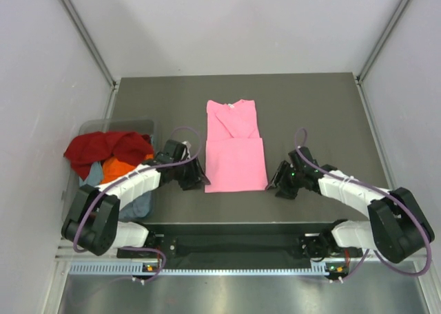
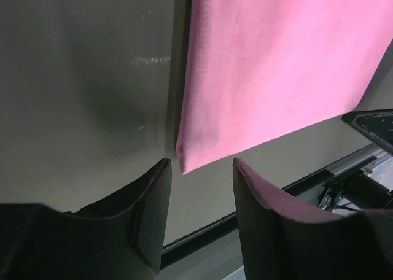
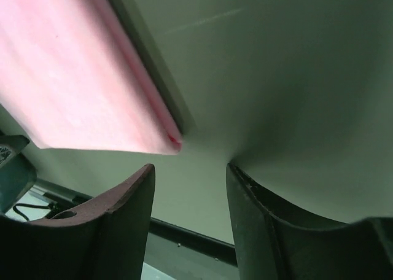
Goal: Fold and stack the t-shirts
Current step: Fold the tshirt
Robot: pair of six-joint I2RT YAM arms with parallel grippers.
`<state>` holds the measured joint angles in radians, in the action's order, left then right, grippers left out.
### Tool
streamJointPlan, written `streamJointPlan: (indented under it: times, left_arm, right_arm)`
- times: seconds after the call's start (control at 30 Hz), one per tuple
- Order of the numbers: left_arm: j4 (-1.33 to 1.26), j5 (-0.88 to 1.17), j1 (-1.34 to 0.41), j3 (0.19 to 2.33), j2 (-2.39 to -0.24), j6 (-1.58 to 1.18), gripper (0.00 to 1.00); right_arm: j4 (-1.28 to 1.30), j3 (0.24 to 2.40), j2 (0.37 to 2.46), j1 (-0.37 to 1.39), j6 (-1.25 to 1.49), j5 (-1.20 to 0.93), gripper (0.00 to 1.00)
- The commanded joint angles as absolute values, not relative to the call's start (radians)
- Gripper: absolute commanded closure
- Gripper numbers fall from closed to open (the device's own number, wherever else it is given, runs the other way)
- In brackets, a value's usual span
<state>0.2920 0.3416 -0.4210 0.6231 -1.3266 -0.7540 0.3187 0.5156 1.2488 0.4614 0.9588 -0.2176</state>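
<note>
The left fingers (image 2: 147,221) are being held apart, and nothing is being gripped between them. The right fingers (image 3: 123,221) are likewise being held apart around bare air.

The bright pink t-shirt (image 1: 234,159) is lying flat on the dark surface (image 1: 317,107), between the two sets of fingers. Its lower part is doubled up over itself and its neck is pointing away from them. One near corner of the folded cloth is lying just ahead of the left fingertips, opposite the gap between them. Whether the cloth is being touched there cannot be told. The other near corner is lying just ahead of the right fingertips, nearer the left-hand fingertip in the right wrist view, with a strip of surface showing between cloth and tip.

To the outer side of the left fingers, a bunched pile is sitting in a clear bin (image 1: 86,129). The dark red t-shirt (image 1: 96,149) is lying on top at the far side of the pile. The orange t-shirt (image 1: 117,168) is just beside it, nearer the fingers. The grey-blue t-shirt (image 1: 140,205) is lying lowest and is partly hidden behind the left arm.
</note>
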Motion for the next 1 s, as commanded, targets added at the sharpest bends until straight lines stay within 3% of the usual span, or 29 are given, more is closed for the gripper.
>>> streamJointPlan:
  times: [0.0, 0.7, 0.83, 0.93, 0.97]
  left_arm:
    - [0.176, 0.356, -0.442, 0.607, -1.31, -0.807, 0.51]
    - [0.176, 0.247, -0.492, 0.517, -1.325, -0.857, 0.61]
    - [0.152, 0.256, -0.492, 0.509, -1.345, -0.862, 0.67]
    - [0.147, 0.255, -0.494, 0.509, -1.354, -0.865, 0.76]
    - [0.149, 0.252, -0.494, 0.509, -1.355, -0.865, 0.84]
  right_arm:
    - [0.173, 0.476, 1.212, 0.529, 1.092, -0.169, 0.5]
    - [0.017, 0.333, 1.186, 0.583, 1.209, -0.031, 0.58]
    - [0.008, 0.313, 1.204, 0.583, 1.21, -0.037, 0.64]
    - [-0.024, 0.298, 1.207, 0.583, 1.215, -0.037, 0.68]
    - [-0.025, 0.293, 1.204, 0.583, 1.215, -0.035, 0.69]
